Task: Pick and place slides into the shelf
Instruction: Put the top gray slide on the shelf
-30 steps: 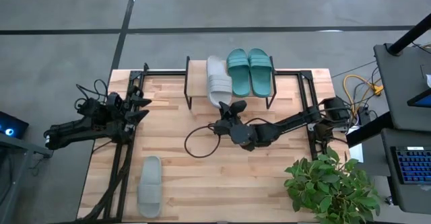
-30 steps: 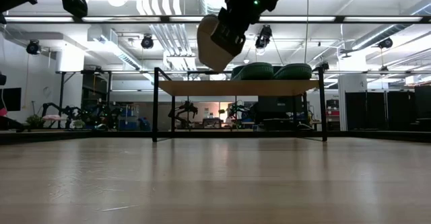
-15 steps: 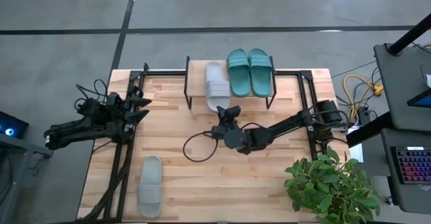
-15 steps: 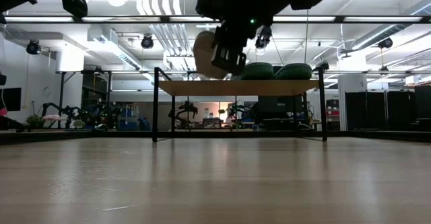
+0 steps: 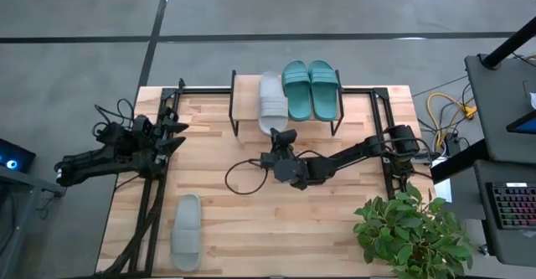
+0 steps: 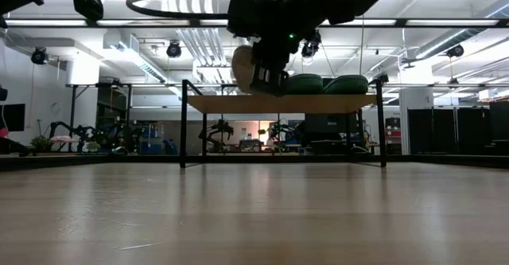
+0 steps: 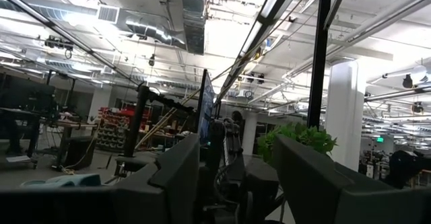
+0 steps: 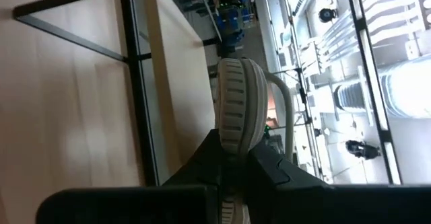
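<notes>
The wooden surface (image 5: 276, 220) carries the shelf (image 5: 244, 103) at its far edge, where the teal pair (image 5: 310, 88) already sits on the right part of the plank. The right gripper (image 5: 283, 138) is at the shelf's near edge, fingers clamped on the toe end of a light grey slide (image 5: 270, 103) that lies mostly over the plank, just left of the teal pair. The step in hand looks like setting it down; next the fingers should part and back away toward the near side without dragging it. The second grey slide (image 5: 186, 231) waits at the near left corner. The left gripper (image 5: 176, 133) rests at the left edge, fingers apart. A potted plant (image 5: 414, 233) crowds the near right corner, and a loose cable (image 5: 243, 178) loops beside the right arm.
</notes>
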Available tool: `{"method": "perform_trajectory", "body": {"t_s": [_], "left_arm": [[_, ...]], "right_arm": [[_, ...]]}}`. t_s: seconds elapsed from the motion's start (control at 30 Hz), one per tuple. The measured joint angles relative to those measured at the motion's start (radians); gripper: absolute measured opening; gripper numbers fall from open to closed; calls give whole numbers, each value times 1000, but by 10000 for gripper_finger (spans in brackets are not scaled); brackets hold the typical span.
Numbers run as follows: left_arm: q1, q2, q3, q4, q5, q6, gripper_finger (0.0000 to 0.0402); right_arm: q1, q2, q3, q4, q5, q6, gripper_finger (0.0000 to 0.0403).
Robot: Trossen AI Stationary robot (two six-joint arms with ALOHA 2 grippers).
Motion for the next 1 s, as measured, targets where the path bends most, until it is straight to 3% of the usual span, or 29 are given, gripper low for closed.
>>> {"method": "perform_trajectory", "body": {"t_s": [0.53,0.77,1.0], "left_arm": [[0,0,0,0,0,0,176],[0,0,0,0,0,0,176],[0,0,0,0,0,0,176]], "right_arm": [[-1,0,-2,-56,-50,45,22],[-7,0,-3,-182,-45,156,22],[-6,0,-3,-184,-23,132,22]]}}
